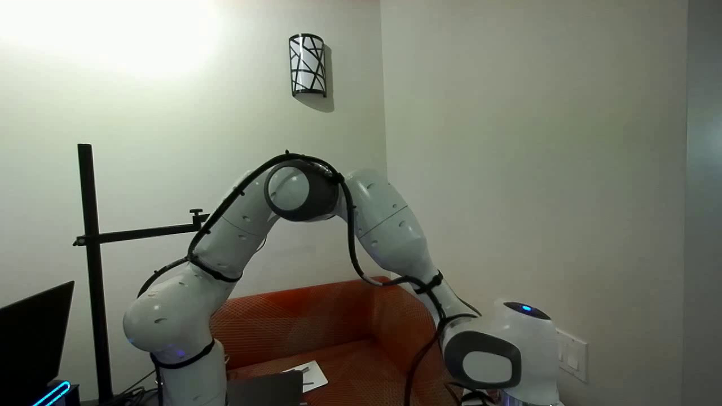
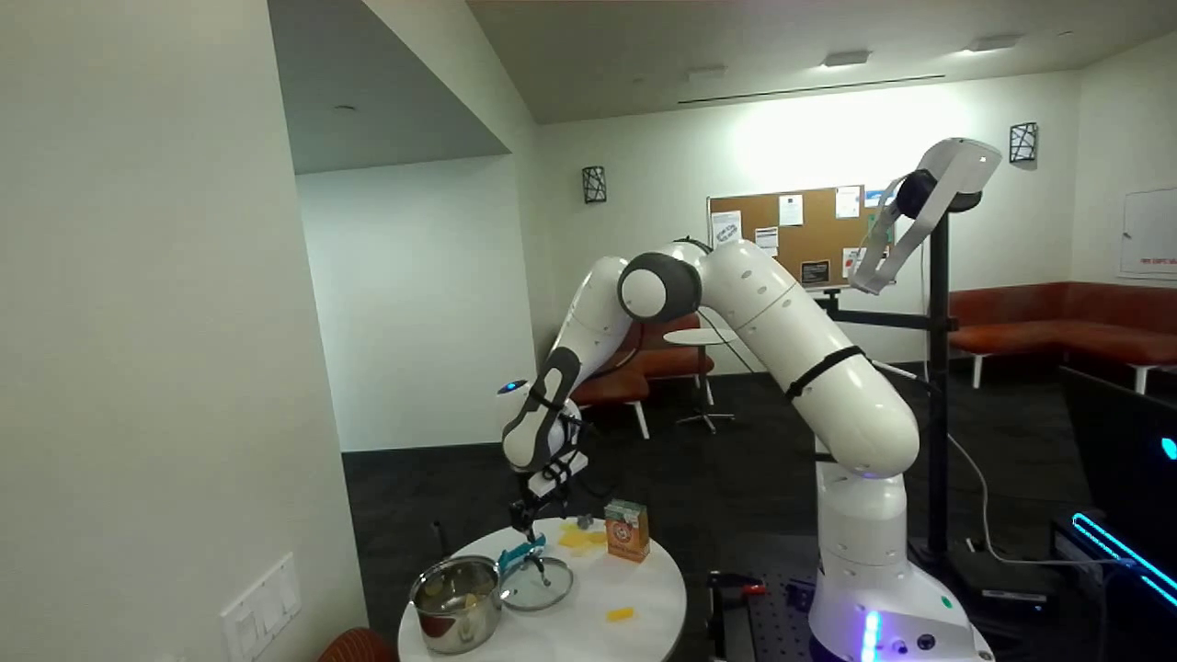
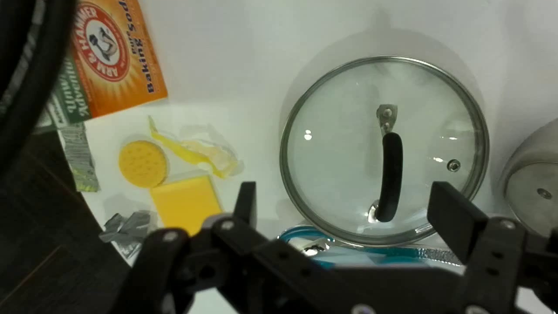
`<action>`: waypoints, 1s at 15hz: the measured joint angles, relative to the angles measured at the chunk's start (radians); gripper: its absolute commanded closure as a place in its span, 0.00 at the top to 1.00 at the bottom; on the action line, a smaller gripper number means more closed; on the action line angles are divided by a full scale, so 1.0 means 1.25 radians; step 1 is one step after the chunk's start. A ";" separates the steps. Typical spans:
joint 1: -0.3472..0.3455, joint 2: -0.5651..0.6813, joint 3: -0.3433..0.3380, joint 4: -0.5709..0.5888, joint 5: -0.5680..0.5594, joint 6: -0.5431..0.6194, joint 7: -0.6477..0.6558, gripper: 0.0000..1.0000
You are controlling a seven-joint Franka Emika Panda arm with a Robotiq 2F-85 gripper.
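In the wrist view, an orange baking soda box [image 3: 113, 50] stands left, near a yellow square [image 3: 187, 201]. The gripper [image 3: 345, 202], jaws spread wide, hangs near a glass lid [image 3: 340, 144] lying on the white table [image 3: 257, 48], beside a teal thing [image 3: 301, 231], perhaps a packet, partly hidden; a steel pot [image 3: 529, 152] stands right.

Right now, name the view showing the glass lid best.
Wrist view: the glass lid appears large, from above, black handle clear. In an exterior view it's small, beside the pot; no other view shows it.
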 measured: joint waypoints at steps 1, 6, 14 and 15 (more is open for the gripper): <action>-0.011 0.015 0.008 0.016 0.006 -0.003 -0.024 1.00; -0.057 0.073 0.048 0.075 0.017 -0.020 -0.125 1.00; -0.068 0.119 0.068 0.122 0.018 -0.047 -0.189 1.00; -0.068 0.122 0.068 0.126 0.018 -0.050 -0.192 1.00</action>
